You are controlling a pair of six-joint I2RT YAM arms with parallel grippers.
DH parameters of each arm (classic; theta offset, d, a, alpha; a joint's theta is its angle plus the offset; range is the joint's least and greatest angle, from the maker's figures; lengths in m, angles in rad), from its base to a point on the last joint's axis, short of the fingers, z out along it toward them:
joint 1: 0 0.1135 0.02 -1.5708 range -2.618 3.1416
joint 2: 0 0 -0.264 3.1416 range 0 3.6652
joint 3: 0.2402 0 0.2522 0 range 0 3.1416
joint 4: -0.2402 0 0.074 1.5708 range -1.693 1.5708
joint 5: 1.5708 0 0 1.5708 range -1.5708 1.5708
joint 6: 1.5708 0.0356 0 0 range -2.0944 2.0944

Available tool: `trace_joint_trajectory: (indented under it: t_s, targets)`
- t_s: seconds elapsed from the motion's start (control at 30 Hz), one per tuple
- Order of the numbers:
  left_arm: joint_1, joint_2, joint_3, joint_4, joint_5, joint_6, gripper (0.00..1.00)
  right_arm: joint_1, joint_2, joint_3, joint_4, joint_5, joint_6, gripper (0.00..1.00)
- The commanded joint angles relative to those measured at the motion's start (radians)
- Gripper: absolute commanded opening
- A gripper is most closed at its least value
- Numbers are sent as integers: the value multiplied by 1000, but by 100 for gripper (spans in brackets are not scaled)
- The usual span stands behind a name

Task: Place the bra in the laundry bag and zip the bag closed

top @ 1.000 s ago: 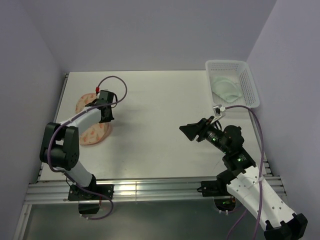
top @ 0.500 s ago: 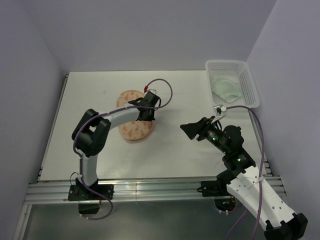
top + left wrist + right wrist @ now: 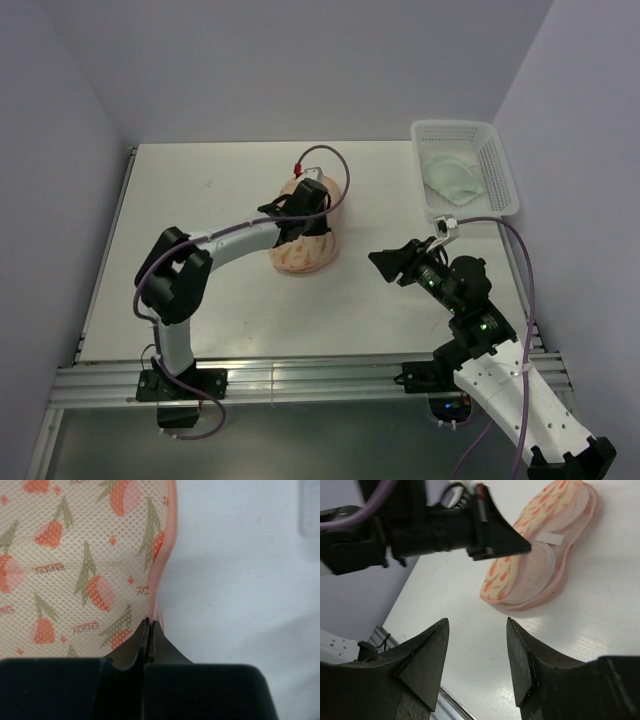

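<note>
Looking down from above: shows the left hand [image 3: 303,203] pinched shut on the right-hand edge of the laundry bag [image 3: 305,252], close to the middle of the tabletop [image 3: 200,190]. Shows the right hand [image 3: 392,263] just to the right of the bag, not touching it, with nothing in it. Finds the bra [image 3: 455,178] lying in the white basket [image 3: 503,170] at the far right corner, well apart from the bag. So not in the bag yet.

Looking from the left wrist: shows two dark fingers pressed flat together on the pink rim of the laundry bag [image 3: 85,560], with its red and green print filling the left side. Cannot tell here if the zip is done up.

Looking from the right wrist: shows the right hand [image 3: 477,624] with its fingers apart and empty, facing the laundry bag [image 3: 540,565]. Shows white mesh peeking out along the bag's side, so likely not zipped.

Done so far, by the look of it: only getting hold of the bag and moving it to the middle of the table. Left to do: open it, fetch the bra, put it in, zip up.
</note>
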Motion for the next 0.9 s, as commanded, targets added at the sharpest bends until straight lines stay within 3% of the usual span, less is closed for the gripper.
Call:
trace_joint_trajectory:
  t_s: [0.0, 0.2, 0.4, 0.77, 0.87]
  targets:
    - [14, -202, -83, 176, 39, -107, 0, 6, 19, 28, -19, 9, -40, 57]
    - [86, -405, -309, 321, 66, -194, 0, 6, 108, 15, 22, 46, -22, 58]
    - [183, -608, -464, 264, 20, -147, 0, 6, 263, 16, 67, 141, -11, 58]
    - [283, -695, -680, 169, -59, -70, 1, 6, 467, 25, 179, 202, 9, 57]
    - [303, -694, -711, 169, -82, -73, 10, 6, 458, 40, 182, 210, 9, 53]
